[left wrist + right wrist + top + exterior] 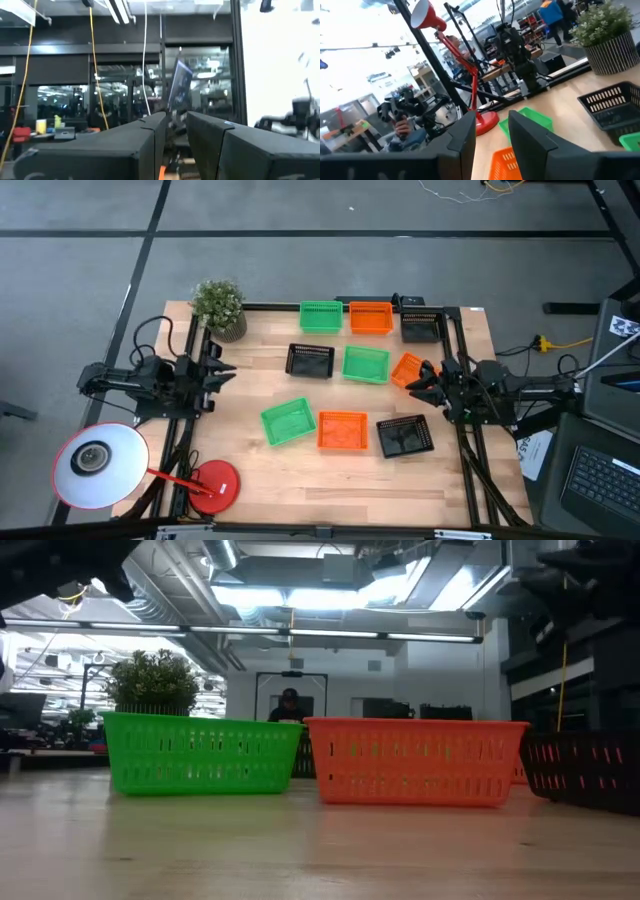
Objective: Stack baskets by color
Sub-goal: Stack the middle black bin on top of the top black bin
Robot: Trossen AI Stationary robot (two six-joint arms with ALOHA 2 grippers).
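Nine mesh baskets stand apart on the wooden table, none stacked. Along the far edge are a green basket (321, 316), an orange one (371, 317) and a black one (421, 326). Mid-table are a black (310, 360), a green (366, 364) and a tilted orange basket (406, 367). Nearer are a green (288, 422), an orange (342, 430) and a black basket (405, 435). My left gripper (228, 370) hovers open at the left edge, tipped upward. My right gripper (415, 385) is open beside the tilted orange basket (506, 162), touching nothing that I can see.
A potted plant (220, 307) stands at the far left corner. A red desk lamp (210, 485) stands on the near left, with a white round lamp head (98, 465) beside it. A dark frame rail (450, 307) borders the table. A laptop (600, 480) sits off to the right.
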